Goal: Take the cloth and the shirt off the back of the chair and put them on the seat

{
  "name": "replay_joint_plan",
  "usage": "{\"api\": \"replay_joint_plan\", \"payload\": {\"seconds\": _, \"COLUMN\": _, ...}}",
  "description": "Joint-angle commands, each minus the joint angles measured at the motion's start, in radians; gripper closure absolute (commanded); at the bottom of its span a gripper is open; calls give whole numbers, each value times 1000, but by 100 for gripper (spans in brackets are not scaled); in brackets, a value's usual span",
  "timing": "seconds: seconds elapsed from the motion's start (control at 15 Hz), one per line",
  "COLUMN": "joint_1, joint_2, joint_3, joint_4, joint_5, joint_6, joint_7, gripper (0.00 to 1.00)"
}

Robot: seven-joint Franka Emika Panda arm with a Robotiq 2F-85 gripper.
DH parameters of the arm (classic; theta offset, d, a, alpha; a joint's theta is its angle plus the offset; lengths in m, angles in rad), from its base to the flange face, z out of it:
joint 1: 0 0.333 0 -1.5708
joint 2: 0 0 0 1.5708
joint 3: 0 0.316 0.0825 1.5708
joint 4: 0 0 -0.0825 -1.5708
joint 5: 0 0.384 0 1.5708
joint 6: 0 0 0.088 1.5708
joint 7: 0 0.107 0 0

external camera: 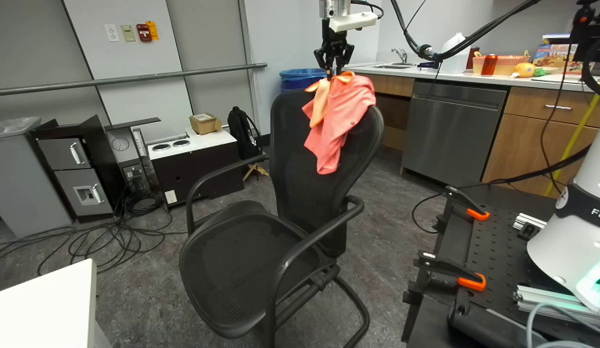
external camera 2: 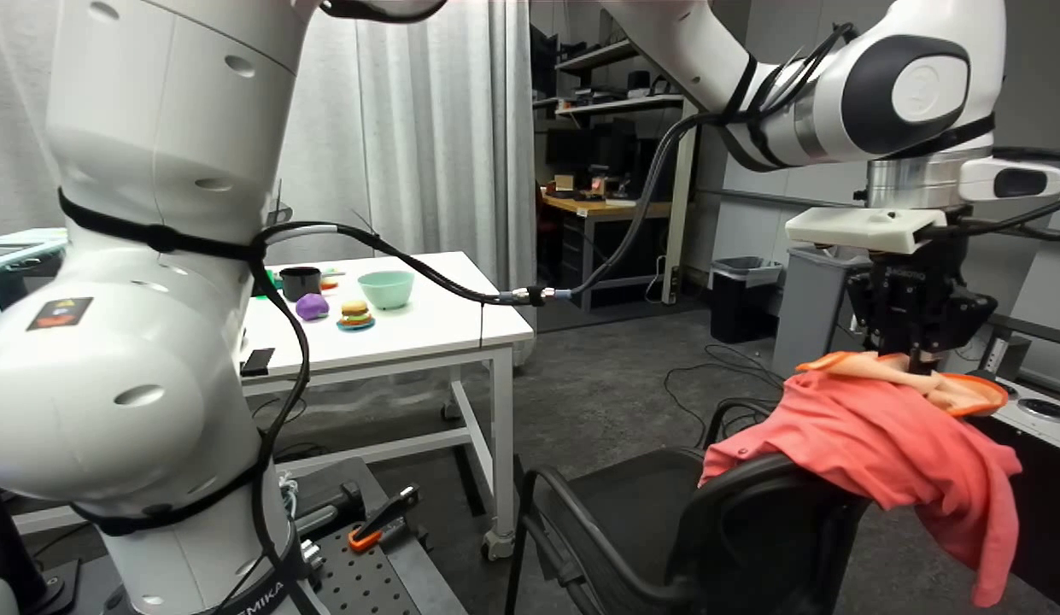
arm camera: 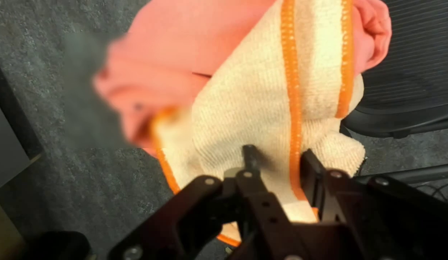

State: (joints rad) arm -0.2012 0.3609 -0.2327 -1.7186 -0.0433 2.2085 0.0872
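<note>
"Can you see the shirt (external camera: 345, 113) and the cloth (external camera: 321, 99) from where you are?"

"Yes, both up on the backrest (external camera: 300, 174) of the chair (external camera: 304, 208). Make that backrest the middle of a dial, in an exterior view: the coral shirt drapes over the top edge between twelve and one, and the peach cloth, edged in orange, lies on it with a flap hanging at twelve."

"And the gripper (external camera: 334, 72)?"

"At twelve too, pointing down, its tips at the cloth. In the wrist view the fingers (arm camera: 312, 168) stand apart, cloth showing in the gap. Whether they press on it, I can't tell."

"The seat (external camera: 251, 266)?"

"Seven o'clock. The dishwasher (external camera: 449, 140) is between two and three."

"And the white table (external camera 2: 453, 316)?"

"In an exterior view, on a dial centred on that backrest, it's at ten, with a mint bowl (external camera 2: 386, 290) on it."
</note>
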Motion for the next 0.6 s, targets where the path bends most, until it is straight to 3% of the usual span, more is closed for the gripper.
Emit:
{"api": "replay_joint_plan", "payload": {"seconds": 0.0, "joint_1": -26, "joint_2": 21, "joint_3": 8, "joint_4": 40, "joint_5": 29, "joint_6": -23, "joint_7": 13, "gripper": 96}}
{"api": "replay_joint_plan", "payload": {"seconds": 0.07, "joint_1": -24, "joint_2": 13, "joint_3": 5, "joint_4": 33, "joint_5": 21, "joint_6": -16, "joint_7": 22, "gripper": 100}}
{"api": "replay_joint_plan", "payload": {"seconds": 0.27, "joint_1": -5, "joint_2": -31, "joint_3": -2, "joint_4": 1, "joint_5": -15, "joint_6": 44, "joint_7": 57, "gripper": 100}}
{"api": "replay_joint_plan", "payload": {"seconds": 0.53, "joint_1": 36, "joint_2": -103, "joint_3": -1, "joint_4": -41, "joint_5": -61, "joint_6": 210, "joint_7": 120, "gripper": 99}}
